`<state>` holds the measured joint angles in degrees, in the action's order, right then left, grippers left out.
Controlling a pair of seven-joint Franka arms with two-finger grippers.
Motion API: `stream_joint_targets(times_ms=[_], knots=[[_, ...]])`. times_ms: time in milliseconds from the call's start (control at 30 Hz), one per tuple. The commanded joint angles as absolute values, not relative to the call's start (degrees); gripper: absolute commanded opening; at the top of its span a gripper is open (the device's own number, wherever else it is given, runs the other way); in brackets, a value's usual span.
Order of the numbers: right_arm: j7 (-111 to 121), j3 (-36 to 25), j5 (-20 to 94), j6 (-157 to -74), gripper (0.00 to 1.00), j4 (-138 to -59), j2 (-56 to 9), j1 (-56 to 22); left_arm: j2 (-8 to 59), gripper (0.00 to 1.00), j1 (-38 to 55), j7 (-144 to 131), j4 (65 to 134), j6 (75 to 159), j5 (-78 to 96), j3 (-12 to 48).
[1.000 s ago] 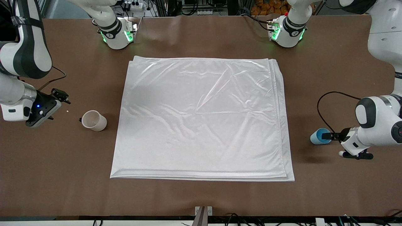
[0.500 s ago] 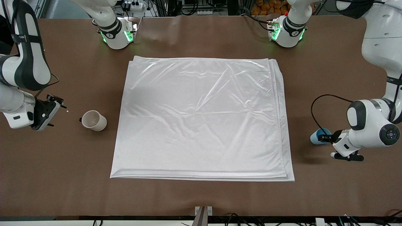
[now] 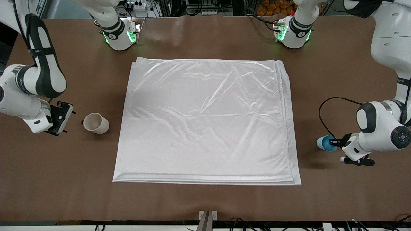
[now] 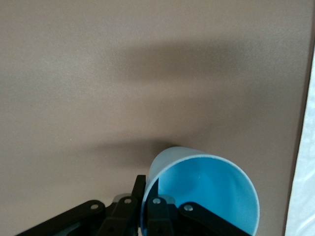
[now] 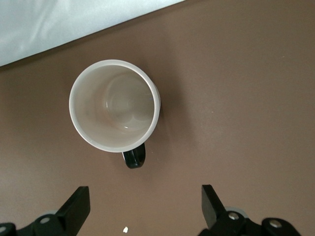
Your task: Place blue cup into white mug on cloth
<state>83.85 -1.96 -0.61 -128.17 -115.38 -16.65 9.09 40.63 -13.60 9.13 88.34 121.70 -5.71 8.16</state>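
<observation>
The blue cup (image 3: 325,143) is beside the cloth (image 3: 205,118), at the left arm's end of the table. It is tilted, with its mouth toward my left gripper (image 3: 335,141). That gripper is shut on the cup's rim, one finger inside and one outside; the left wrist view shows the cup (image 4: 206,191) and the left gripper (image 4: 147,196). The white mug (image 3: 95,123) stands upright on the bare table at the right arm's end. My right gripper (image 3: 69,122) is open just beside it. In the right wrist view the mug (image 5: 114,105) turns its dark handle (image 5: 134,158) toward the right gripper (image 5: 145,199).
The cloth's edge shows in the right wrist view (image 5: 74,19) and in the left wrist view (image 4: 307,147). A tiny white speck (image 5: 125,229) lies on the brown table between the open fingers. Both arm bases stand at the table's edge farthest from the front camera.
My left gripper has closed in on the blue cup and tipped it slightly toward the front camera. My right arm has swung in toward the mug and lowered beside it.
</observation>
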Motion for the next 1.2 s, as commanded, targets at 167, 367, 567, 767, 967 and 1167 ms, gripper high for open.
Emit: stream_joint_targets(times_ms=[167,367,567,767,967,1167], knots=[[86.0,-1.6,-1.1,-130.7,1.00,-115.8,-19.2,9.6,38.0,0.00,-13.6,8.7,88.3,121.6,-6.9,8.3],[90.1,-1.6,-1.0,-133.9,1.00,-116.2,-21.5,9.7,37.4,0.00,-13.7,8.8,88.3,121.5,-6.8,8.3],[91.2,-1.5,-0.8,-136.6,1.00,-117.9,-23.4,10.5,37.3,0.00,-13.7,8.8,88.3,121.4,-6.8,8.3],[91.3,-1.4,-0.7,-143.5,1.00,-121.9,-23.6,10.5,37.2,0.00,-13.6,8.7,88.3,121.3,-6.5,8.4],[93.0,-1.2,-0.5,-146.5,1.00,-123.6,-24.4,10.8,36.4,0.00,-13.7,8.7,88.3,121.3,-6.2,8.4],[94.0,-1.1,0.2,-146.9,0.92,-124.0,-24.5,10.8,35.9,0.00,-13.7,8.6,88.3,121.3,-6.2,8.5]])
